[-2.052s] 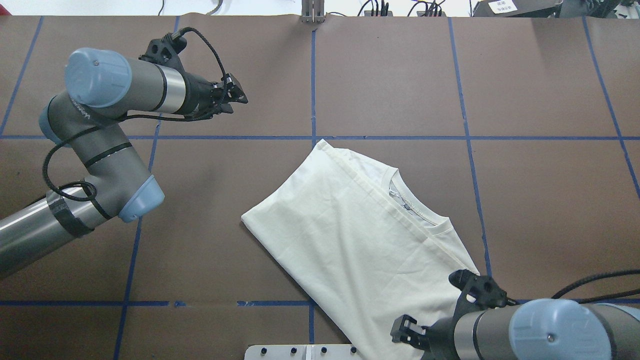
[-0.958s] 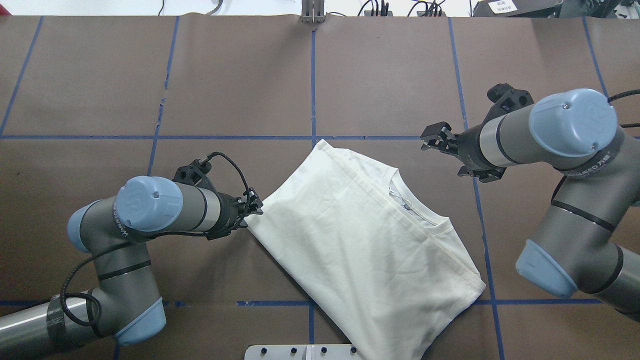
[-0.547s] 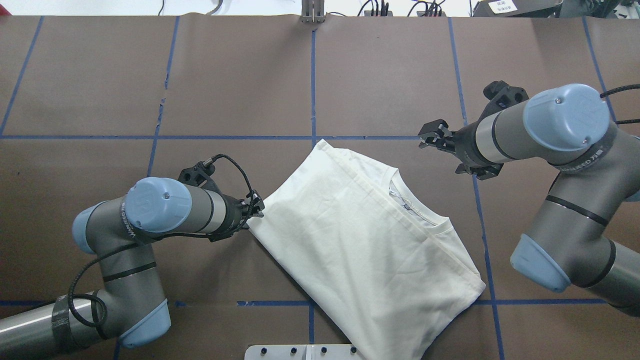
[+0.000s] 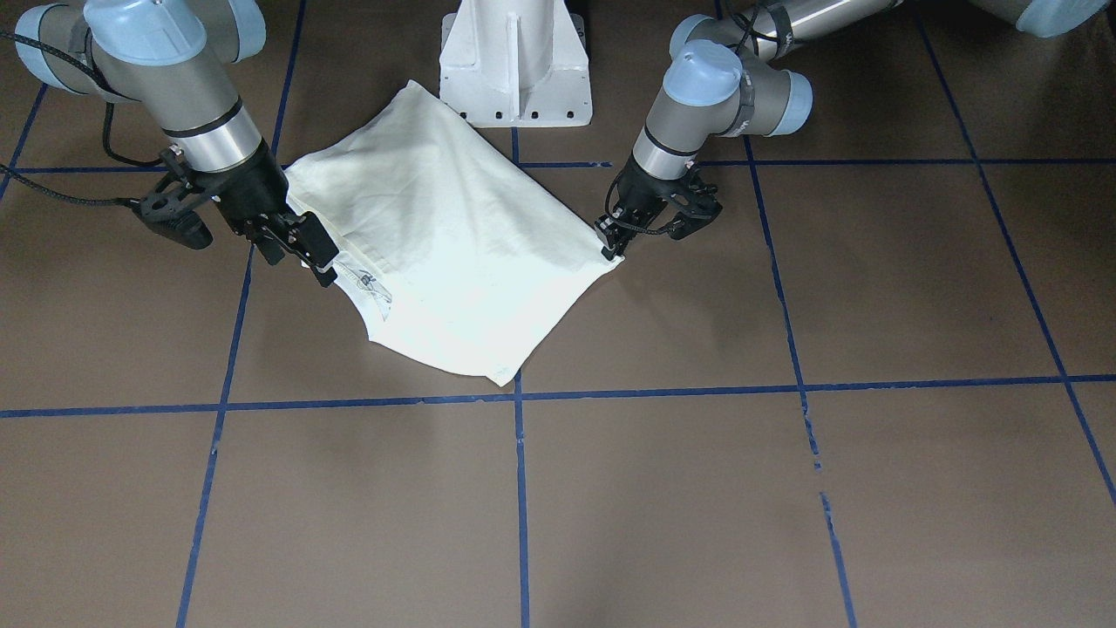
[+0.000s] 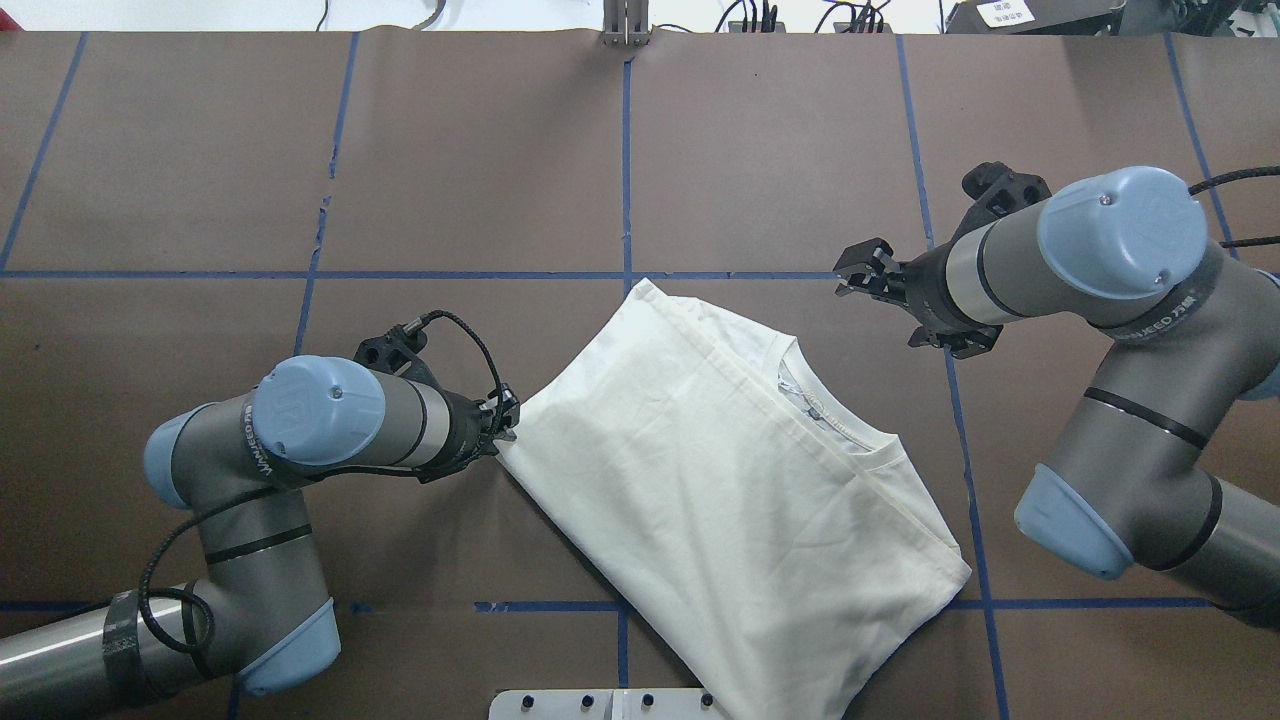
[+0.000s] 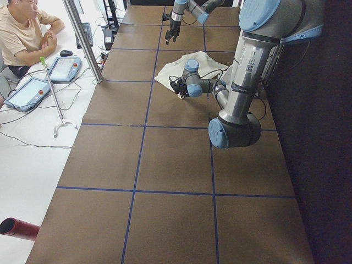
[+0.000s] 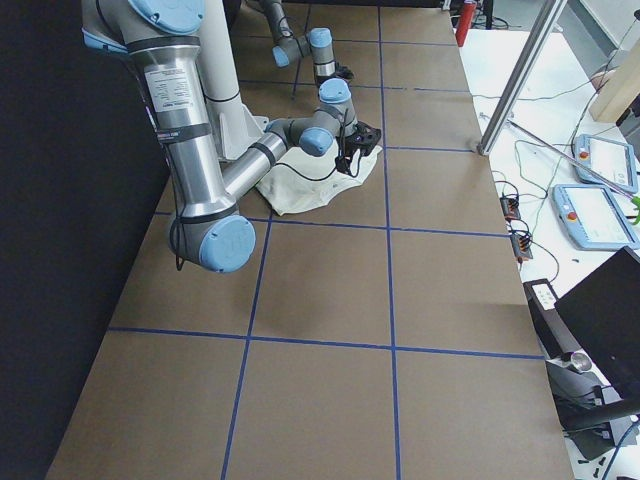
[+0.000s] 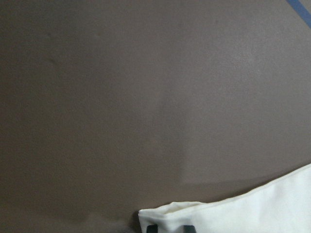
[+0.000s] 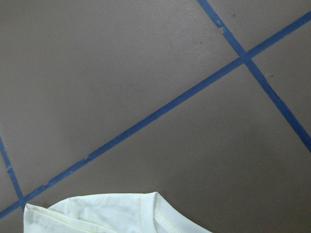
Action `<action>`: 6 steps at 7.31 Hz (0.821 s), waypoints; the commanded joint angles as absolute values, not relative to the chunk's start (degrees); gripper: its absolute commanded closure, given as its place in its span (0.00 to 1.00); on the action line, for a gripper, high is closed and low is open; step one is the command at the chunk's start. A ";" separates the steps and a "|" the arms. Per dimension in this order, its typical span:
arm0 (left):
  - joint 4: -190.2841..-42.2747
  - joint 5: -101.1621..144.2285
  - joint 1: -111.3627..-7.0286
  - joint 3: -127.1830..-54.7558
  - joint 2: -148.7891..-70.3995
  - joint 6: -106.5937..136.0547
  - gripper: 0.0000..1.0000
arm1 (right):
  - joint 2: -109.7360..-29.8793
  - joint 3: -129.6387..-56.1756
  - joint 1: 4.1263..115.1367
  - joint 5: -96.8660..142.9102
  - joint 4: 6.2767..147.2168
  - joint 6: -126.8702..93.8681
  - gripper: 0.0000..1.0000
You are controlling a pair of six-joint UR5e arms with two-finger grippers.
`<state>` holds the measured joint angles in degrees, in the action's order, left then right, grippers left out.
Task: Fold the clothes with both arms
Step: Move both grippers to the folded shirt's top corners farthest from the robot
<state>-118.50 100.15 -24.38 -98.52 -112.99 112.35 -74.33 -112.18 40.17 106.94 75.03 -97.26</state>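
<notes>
The cream shirt [image 5: 730, 490] lies folded and flat on the brown tabletop [image 5: 450, 150], plain side up. It sits diagonally, around the middle of the tabletop's length and close to the robot's edge. Its collar opening faces the robot's right. 1 corner points toward the far edge and just reaches the blue tape line [image 5: 200, 274] that runs along the tabletop's length. The opposite end reaches the white pedestal base [image 4: 514, 61] at the robot's edge.

The left end effector [image 5: 505, 425] is low at the shirt's left corner, touching the hem. In the left wrist view 2 dark fingertips [image 8: 151, 227] stand close together with cloth between them. I cannot tell whether they are pinched on it.

The right end effector [image 5: 850, 280] hangs raised near the collar side, with its 2 fingers spread apart and nothing between them. In the front-facing view it appears over the collar edge. In the overhead view it appears apart from the cloth, so its exact place over the hem is unclear.

A broad stretch of brown surface runs from the shirt to the far edge. There is similar room toward both ends of the tabletop, beyond each arm.
</notes>
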 commanded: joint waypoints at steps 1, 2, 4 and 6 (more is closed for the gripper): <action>-118.48 100.11 -24.87 -98.44 -112.94 111.71 1.00 | -73.74 -111.71 40.17 106.96 75.06 -97.38 0.00; -118.39 99.93 -25.31 -98.26 -113.03 111.62 1.00 | -73.74 -111.71 40.17 106.96 75.06 -97.38 0.00; -118.30 97.93 -31.16 -96.34 -115.82 103.59 1.00 | -73.57 -111.80 40.08 106.96 74.80 -97.56 0.00; -122.92 97.91 -40.57 -76.15 -129.73 102.13 1.00 | -72.25 -111.88 39.73 106.96 74.53 -97.56 0.00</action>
